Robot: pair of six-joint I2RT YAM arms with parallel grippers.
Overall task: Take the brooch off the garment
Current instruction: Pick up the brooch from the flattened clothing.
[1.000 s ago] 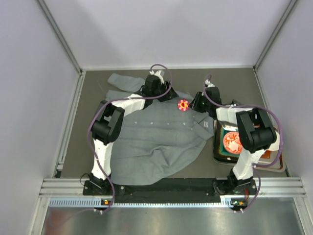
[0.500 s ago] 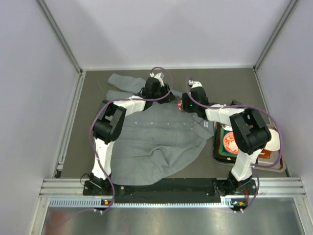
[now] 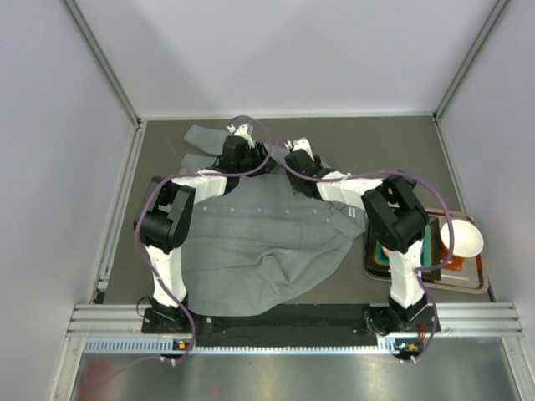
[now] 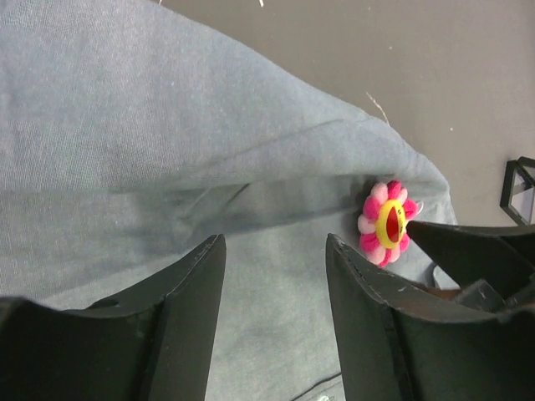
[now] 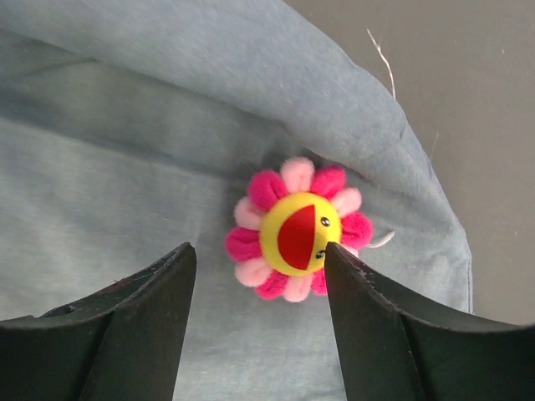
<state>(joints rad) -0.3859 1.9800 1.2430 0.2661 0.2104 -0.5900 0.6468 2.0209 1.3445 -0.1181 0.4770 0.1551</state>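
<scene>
I am lining up my right gripper (image 5: 259, 255) on the brooch (image 5: 294, 230) and my left gripper (image 4: 276, 246) over the shirt (image 4: 125, 125), both open and empty, getting ready to pinch the brooch.

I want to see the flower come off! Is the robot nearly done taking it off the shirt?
Not yet. Done: both arms are in place at the brooch. In hand: the right gripper is open with a finger on each side of the brooch, and the left gripper is open over the shirt right beside it. Left: the brooch is still on the shirt, so it needs grabbing and pulling off.
</scene>
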